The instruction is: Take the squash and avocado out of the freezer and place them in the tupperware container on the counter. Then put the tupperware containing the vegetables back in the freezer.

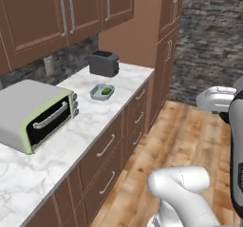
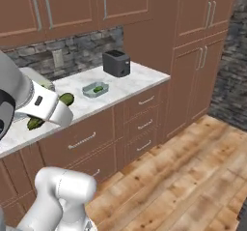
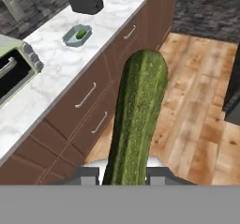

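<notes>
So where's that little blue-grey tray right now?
The tupperware container sits on the white marble counter, between the dark toaster and the green-trimmed toaster oven, with a small green lump, apparently the avocado, inside it.

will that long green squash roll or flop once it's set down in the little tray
Probably stiff: the squash juts straight out of the gripper without sagging. Being round and smooth, it may roll. It looks longer than the tupperware container, so it could overhang the rim.
</notes>
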### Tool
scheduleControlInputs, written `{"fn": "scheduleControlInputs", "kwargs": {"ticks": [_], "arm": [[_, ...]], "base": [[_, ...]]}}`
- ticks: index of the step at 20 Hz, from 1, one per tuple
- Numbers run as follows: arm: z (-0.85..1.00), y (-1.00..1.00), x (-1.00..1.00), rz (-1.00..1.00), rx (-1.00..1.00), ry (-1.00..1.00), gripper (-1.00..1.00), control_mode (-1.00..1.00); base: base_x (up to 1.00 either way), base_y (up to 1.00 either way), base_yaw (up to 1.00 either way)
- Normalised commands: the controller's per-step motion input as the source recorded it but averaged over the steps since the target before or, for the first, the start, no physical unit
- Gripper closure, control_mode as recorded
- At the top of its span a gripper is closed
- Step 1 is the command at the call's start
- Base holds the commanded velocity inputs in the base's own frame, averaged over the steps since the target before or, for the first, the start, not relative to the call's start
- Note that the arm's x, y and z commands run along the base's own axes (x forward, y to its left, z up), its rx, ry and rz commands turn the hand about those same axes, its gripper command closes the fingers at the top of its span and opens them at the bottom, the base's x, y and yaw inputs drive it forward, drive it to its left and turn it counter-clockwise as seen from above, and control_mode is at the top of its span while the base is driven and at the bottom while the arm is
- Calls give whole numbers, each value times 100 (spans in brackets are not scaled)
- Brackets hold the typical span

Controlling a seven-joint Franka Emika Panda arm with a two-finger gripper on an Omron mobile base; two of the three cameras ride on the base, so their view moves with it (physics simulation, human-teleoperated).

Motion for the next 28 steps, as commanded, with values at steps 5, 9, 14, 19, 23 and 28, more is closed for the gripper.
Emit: {"fn": "scheduleControlInputs", "kwargs": {"ticks": [5, 9, 14, 19, 23, 28], "arm": [[0, 0, 0, 0, 0, 0, 100, 100], [0, 0, 0, 0, 0, 0, 100, 100], [0, 0, 0, 0, 0, 0, 100, 100], [0, 0, 0, 0, 0, 0, 100, 100], [0, 0, 0, 0, 0, 0, 100, 100], [0, 0, 0, 0, 0, 0, 100, 100]], "base": [[97, -4, 31], [89, -7, 47], [76, -18, 51], [48, -52, 40], [41, -57, 33], [39, -22, 39]]}}
